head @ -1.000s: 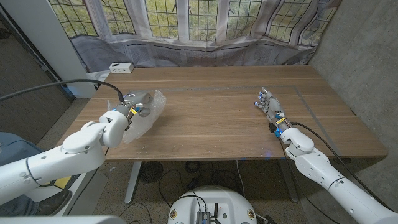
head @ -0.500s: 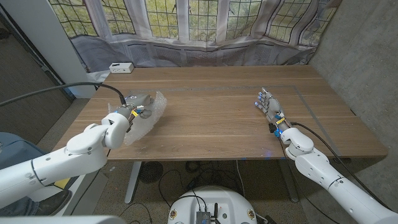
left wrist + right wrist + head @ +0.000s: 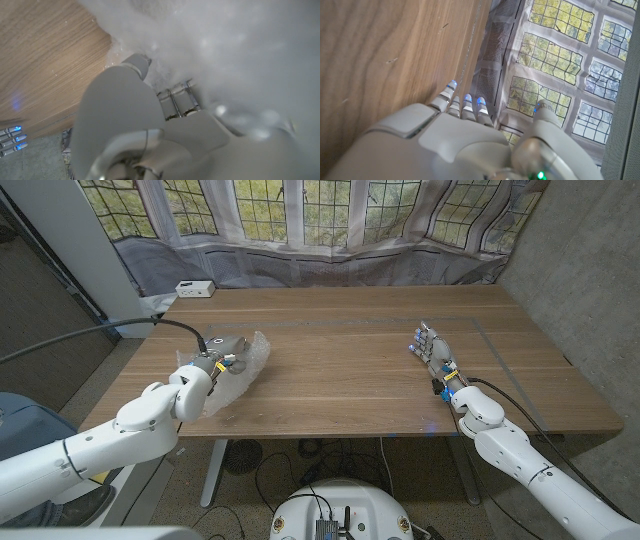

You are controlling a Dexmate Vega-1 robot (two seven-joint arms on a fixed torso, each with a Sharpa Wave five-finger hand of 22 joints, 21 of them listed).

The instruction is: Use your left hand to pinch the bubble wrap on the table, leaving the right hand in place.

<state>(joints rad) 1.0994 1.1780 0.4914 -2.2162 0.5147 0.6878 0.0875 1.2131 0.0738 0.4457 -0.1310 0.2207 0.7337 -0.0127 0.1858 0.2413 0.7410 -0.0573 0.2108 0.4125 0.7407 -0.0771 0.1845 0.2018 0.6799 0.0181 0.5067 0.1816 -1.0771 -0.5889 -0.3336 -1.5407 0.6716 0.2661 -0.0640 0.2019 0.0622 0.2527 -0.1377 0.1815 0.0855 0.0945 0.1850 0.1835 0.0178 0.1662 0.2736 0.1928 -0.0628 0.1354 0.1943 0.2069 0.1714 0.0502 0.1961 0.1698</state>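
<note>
A crumpled sheet of clear bubble wrap [image 3: 246, 361] lies at the table's left side. My left hand [image 3: 213, 364] is on top of it, fingers closed into the plastic and pinching it. In the left wrist view the bubble wrap [image 3: 225, 50] bunches around the left hand [image 3: 130, 115], and one fingertip [image 3: 136, 64] digs into it. Across the table, near the right edge, my right hand [image 3: 433, 350] stands with its fingers stretched out, holding nothing. The right wrist view shows the right hand [image 3: 455, 140] with fingers straight along the wood.
The wooden table [image 3: 340, 370] runs bare between the two hands. A small white box [image 3: 194, 288] sits at the back left corner. Draped grey cloth and windows stand behind the far edge.
My left hand and forearm have come down a little, and the bubble wrap lies in much the same place. The right hand has stayed still.
</note>
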